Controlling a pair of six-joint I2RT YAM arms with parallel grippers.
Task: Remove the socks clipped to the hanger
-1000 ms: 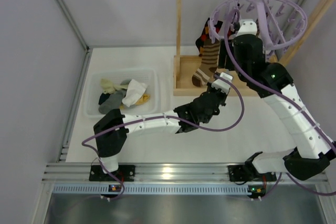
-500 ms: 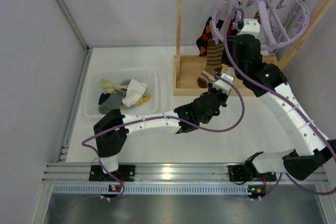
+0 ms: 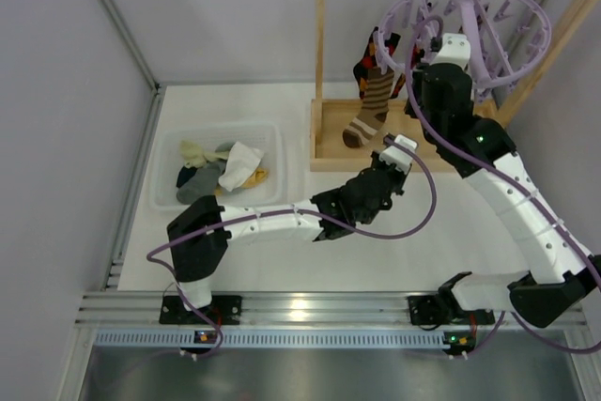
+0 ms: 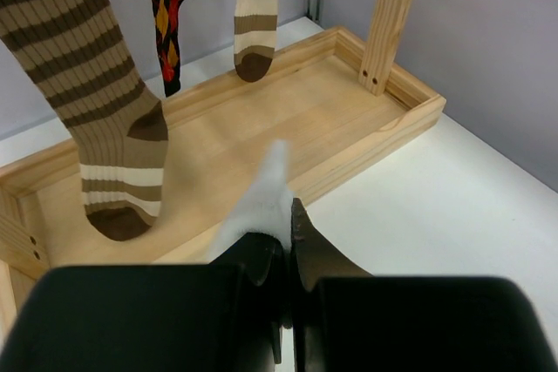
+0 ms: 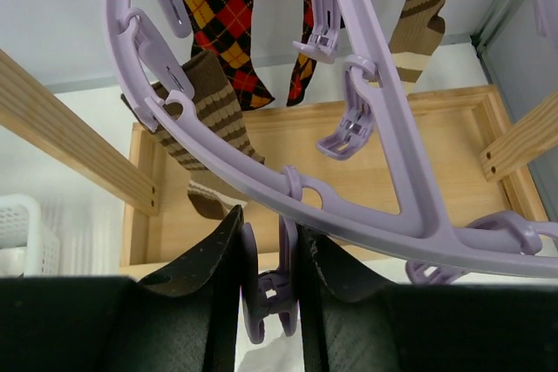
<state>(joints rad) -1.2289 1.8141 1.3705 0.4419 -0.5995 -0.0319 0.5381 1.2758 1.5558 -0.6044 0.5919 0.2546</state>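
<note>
The step in hand is to free 1 white sock (image 4: pixel 261 202) from the hanger (image 5: pixel 253 182), and it needs the 2 arms together. The right fingers (image 5: pixel 225 259) are narrow and pinch a clip peg (image 5: pixel 270 298) that hangs from the lavender ring just above them. A bit of white cloth shows directly under this peg, so I judge it is the peg that holds this sock. The left fingers (image 4: pixel 292 241) are fully closed on the lower end of the white sock, which rises ahead of them toward the hanger.

To do it well, the right fingers should squeeze the end of the peg that opens its mouth. From the wrist view I cannot tell if they have exactly that part. The left fingers should pull only when the mouth gives way, and pull straight down along the sock, not to the side. The hanger only hangs by its hook and already sits tilted, so a hard or sideways pull would probably swing the ring and twist the peg out from between the right fingers.

The pull should be short. The wooden rack base (image 4: pixel 349 93) lies just ahead of and below the left fingers. 2 striped socks (image 4: pixel 105 111) and a diamond-patterned sock (image 4: pixel 164 15) hang to the left of them and further ahead, and they should not be dragged along.
</note>
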